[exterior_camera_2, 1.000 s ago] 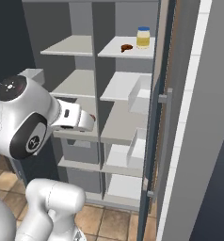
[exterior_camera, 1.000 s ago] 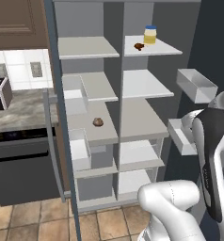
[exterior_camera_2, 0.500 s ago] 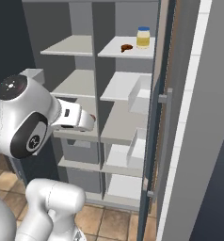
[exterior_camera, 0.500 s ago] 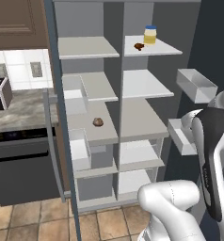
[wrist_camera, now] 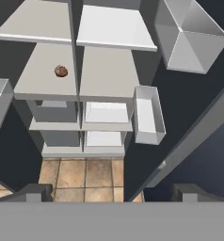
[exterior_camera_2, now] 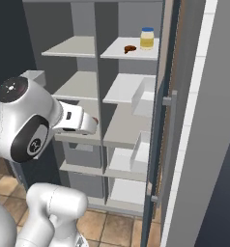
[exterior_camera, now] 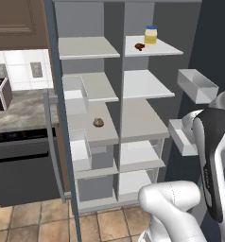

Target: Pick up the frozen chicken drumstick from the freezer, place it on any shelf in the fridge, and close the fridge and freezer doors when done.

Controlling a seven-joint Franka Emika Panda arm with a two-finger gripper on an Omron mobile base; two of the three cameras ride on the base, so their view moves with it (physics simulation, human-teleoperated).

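standing open: both doors of the tall slate-blue unit (exterior_camera: 122, 56); the left door (exterior_camera: 61, 123) is seen edge-on, the right door (exterior_camera: 217, 42) swings out to the right.
drumstick: the frozen chicken drumstick (exterior_camera: 139, 46), small and dark reddish-brown, lies on the top shelf (exterior_camera: 157, 49) of the right-hand column, well back from the claw.
jar: a yellow jar with a blue lid (exterior_camera: 151, 34) stands upright just beside the drumstick on that same shelf, on its right as seen from the left base view.
tan lump: a rounder tan-brown lump (exterior_camera: 99, 122) sits alone on a middle shelf of the left-hand column, lower down and well apart from the drumstick.
claw: the claw (wrist_camera: 112, 192) is spread wide with nothing between its two dark finger tips (wrist_camera: 36, 191); it hangs in front of the unit, looking down over the middle and lower shelves to the tiled floor (wrist_camera: 85, 175).
arm: the white arm (exterior_camera: 212, 160) rises in front of the right door, its hand reaching toward the middle shelves.
door bins: white bins (exterior_camera: 196, 85) hang on the inside of the right door, one above another; more white bins (exterior_camera: 77, 97) are on the inside of the left door.
beside the unit: a grey counter (exterior_camera: 20, 113) to the left carries a toaster (exterior_camera: 2, 93) against a white tiled wall.
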